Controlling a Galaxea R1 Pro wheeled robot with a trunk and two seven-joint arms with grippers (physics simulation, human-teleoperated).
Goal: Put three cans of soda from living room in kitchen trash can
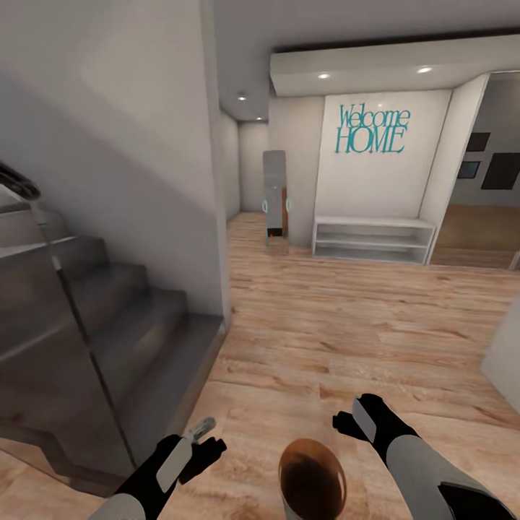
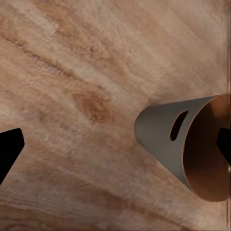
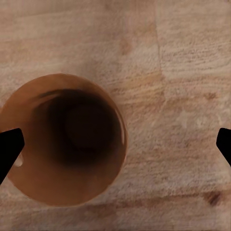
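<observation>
Stairs [image 1: 108,325] rise at the left. The left gripper [image 1: 202,442] hangs spread and empty over the floor [image 1: 347,318], the bin [image 1: 313,480] stands between the arms, and the right gripper [image 1: 354,422] is spread too. Probably the robot is in transit with the bin kept close; no cans in sight.

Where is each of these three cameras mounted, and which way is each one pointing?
Head view: on the robot's head, looking forward and down a hallway; both arms show, left gripper and right gripper, with the trash can between.
Left wrist view: on the left arm, facing the wood floor and the can's side; dark fingertips show.
Right wrist view: on the right arm, looking straight down into the can.
Shared: all three see the trash can and floor.
</observation>
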